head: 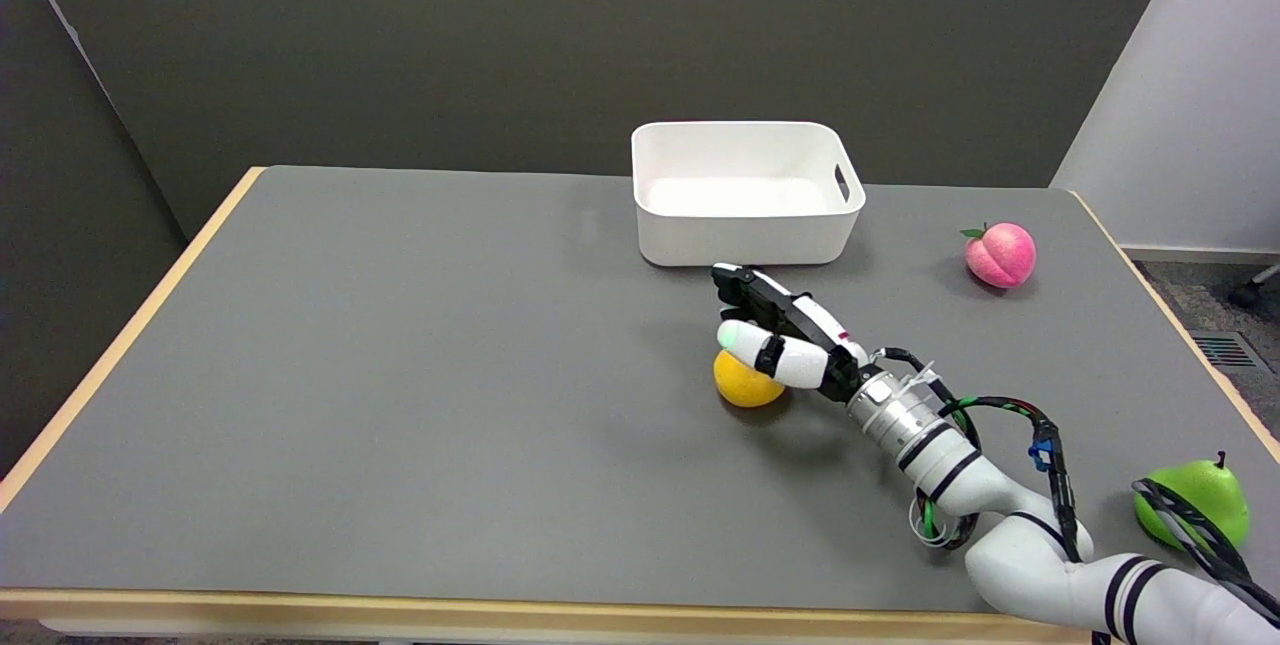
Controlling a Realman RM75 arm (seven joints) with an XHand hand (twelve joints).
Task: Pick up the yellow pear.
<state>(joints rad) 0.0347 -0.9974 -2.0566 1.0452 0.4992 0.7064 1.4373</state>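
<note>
The yellow pear point(742, 384) lies on the grey table top point(400, 375), a little right of centre. My right hand point(785, 330) hovers just above and behind it, reaching in from the lower right. The fingers are stretched out and apart, with the white thumb over the pear's top. The hand hides the pear's upper right part. Nothing is held in the hand, and I cannot tell if the thumb touches the fruit.
A white bin point(745, 193) stands empty at the back, just beyond the hand. A pink peach point(999, 254) lies at the right. A green pear point(1197, 502) sits near the front right corner, beside my arm's cables.
</note>
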